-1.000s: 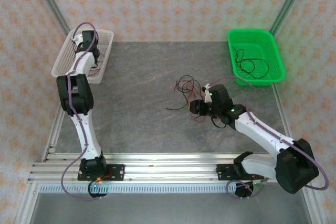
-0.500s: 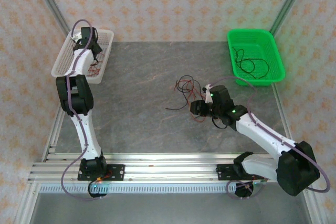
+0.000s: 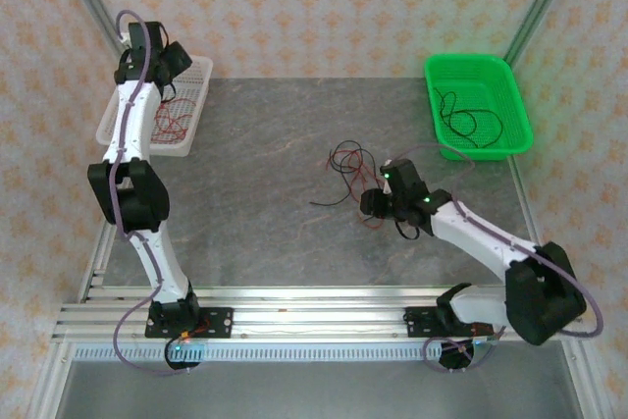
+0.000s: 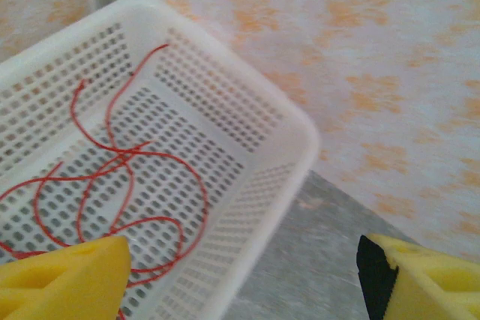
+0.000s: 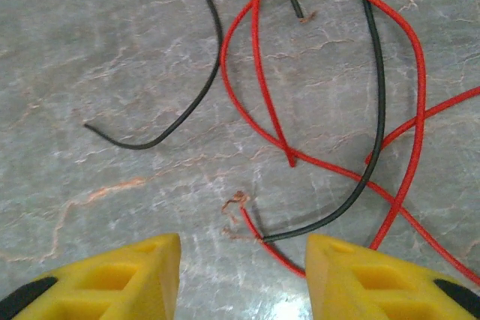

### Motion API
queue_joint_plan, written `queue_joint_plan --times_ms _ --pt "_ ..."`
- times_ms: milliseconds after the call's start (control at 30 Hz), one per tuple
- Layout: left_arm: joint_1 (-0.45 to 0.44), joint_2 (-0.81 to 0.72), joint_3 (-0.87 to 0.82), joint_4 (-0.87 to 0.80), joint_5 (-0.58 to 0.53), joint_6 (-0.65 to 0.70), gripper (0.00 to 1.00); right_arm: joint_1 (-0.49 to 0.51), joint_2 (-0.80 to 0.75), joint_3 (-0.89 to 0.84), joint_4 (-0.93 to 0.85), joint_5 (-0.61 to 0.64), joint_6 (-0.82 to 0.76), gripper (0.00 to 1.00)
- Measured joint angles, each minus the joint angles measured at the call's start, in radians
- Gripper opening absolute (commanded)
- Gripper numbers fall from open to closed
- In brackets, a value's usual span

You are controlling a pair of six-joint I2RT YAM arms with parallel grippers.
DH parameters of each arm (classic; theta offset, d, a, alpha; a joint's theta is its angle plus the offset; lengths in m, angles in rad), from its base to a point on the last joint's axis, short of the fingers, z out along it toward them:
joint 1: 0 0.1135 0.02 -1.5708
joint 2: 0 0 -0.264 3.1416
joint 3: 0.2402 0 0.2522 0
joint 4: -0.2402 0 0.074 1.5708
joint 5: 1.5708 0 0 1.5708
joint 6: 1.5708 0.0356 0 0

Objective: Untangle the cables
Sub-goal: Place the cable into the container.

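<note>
Table (image 3: 255, 183): grey marbled.
Cables (image 3: 345, 166): red-black tangle, strands mostly lengthwise away from right gripper (image 5: 241, 254).
Right gripper: spread, empty.
Left gripper (image 4: 240, 260): spread, above white basket (image 4: 247, 133).

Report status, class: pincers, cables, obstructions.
Left pincer open over white basket holding red cables. Right pincer open, low over tangled cables on table. Nothing in the way.
</note>
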Motion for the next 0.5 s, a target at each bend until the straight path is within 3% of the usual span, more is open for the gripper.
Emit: queue_joint_plan --times_ms 300,400,500 --pt "-0.102 -0.010 0.009 -0.018 0.156 0.092 0.80 0.000 0.254 0.131 0.049 0.061 -0.008 0.36" --pt "-0.142 0.005 0.041 -0.027 0.202 0.137 0.80 0.000 0.319 0.165 0.064 0.093 -0.011 0.28" --pt "-0.182 0.026 0.087 -0.037 0.241 0.180 0.80 0.000 0.356 0.189 0.070 0.126 -0.012 0.13"
